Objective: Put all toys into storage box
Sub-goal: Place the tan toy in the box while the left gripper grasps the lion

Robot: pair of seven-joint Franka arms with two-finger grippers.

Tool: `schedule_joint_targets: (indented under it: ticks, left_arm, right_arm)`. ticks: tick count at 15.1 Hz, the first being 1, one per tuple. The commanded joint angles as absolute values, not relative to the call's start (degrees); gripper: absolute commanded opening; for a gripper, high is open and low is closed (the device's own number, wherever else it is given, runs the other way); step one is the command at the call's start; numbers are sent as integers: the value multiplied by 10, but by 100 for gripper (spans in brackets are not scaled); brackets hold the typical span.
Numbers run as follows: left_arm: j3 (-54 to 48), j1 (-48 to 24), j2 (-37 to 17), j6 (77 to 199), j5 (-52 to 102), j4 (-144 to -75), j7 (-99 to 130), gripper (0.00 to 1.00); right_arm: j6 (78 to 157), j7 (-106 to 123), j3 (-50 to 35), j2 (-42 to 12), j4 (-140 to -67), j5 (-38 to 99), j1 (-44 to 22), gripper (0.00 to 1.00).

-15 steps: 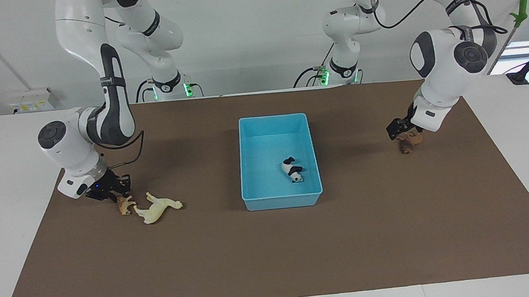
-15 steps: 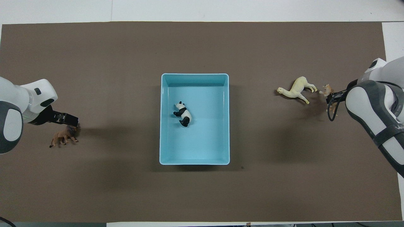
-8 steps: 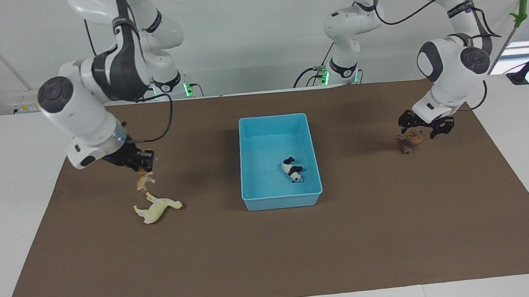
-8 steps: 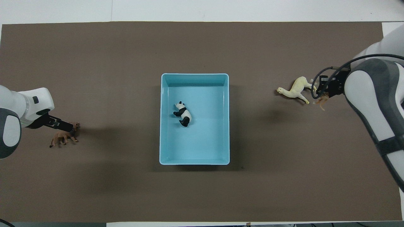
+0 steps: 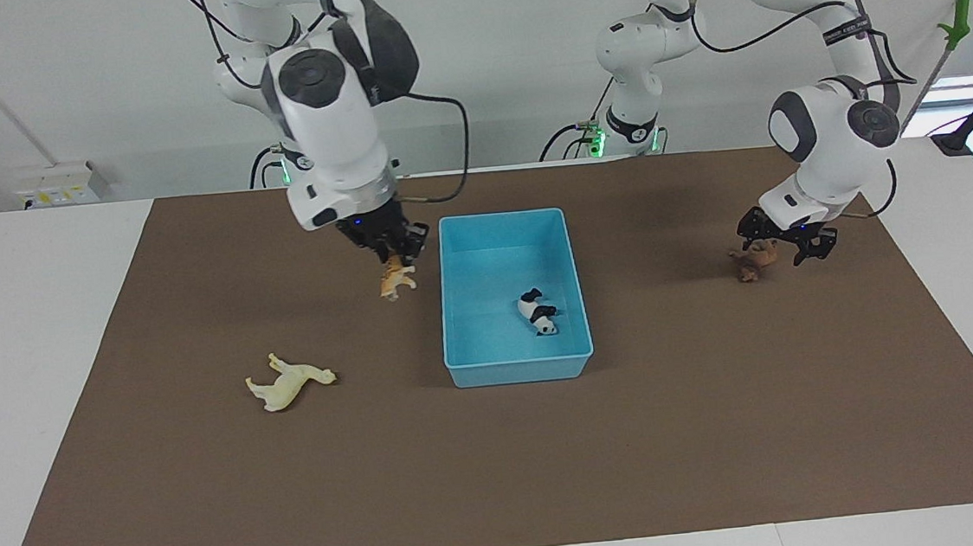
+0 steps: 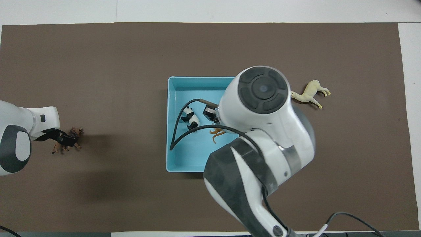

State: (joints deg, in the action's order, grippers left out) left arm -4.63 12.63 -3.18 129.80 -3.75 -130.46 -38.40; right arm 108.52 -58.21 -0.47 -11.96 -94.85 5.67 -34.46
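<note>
My right gripper (image 5: pixel 396 257) is shut on the orange tiger (image 5: pixel 397 280), which hangs in the air at the storage box's (image 5: pixel 503 217) wall on the right arm's side. In the overhead view the tiger (image 6: pixel 217 133) shows over the light blue storage box (image 6: pixel 197 154), and the arm covers part of it. The panda (image 5: pixel 537 312) lies on its side inside the box. The cream long-necked animal (image 5: pixel 289 382) lies on the mat toward the right arm's end. At the left arm's end my left gripper (image 5: pixel 784 241) stands open, low over the brown lion (image 5: pixel 751 262).
A brown mat (image 5: pixel 501 463) covers most of the white table (image 5: pixel 23 344). The right arm's big wrist joint (image 6: pixel 263 89) hides one corner of the box from above.
The right arm has lifted the tiger from beside the cream animal and swung it across to the box. The left gripper has turned and settled over the lion, still open.
</note>
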Motion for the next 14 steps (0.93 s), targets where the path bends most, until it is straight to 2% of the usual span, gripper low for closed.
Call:
schedule_joint_targets:
  ticks: [1, 2, 3, 4, 5, 10, 12, 14]
  left_arm:
    - [-51, 141, -11, 1332, -47, -1346, -388, 100]
    - [-51, 141, -11, 1331, -47, -1346, -388, 100]
    - [-51, 141, -11, 1331, -47, -1346, -387, 99]
    - [-51, 141, -11, 1331, -47, -1347, -382, 87]
    - [-51, 141, -11, 1330, -47, -1348, -369, 74]
    - [-51, 137, -18, 1329, -47, -1354, -311, 0]
    - [-51, 135, -20, 1315, -47, -1342, -295, 0]
    - [-54, 127, -28, 1270, -47, -1302, -224, 0]
  right_arm:
    - [1155, -591, 0, -127, -1002, 62, -358, 17]
    - [1166, -591, 0, -122, -1016, 63, -357, 38]
    - [1171, -591, 0, -120, -1021, 64, -358, 66]
    - [1171, -591, 0, -120, -1022, 64, -359, 94]
    - [1165, -592, 0, -119, -1022, 64, -364, 100]
    - [1088, -582, 3, -121, -990, 52, -366, 100]
    - [1057, -478, 9, -111, -976, 41, -320, 100]
    - [1045, -338, 9, -87, -982, 42, -264, 100]
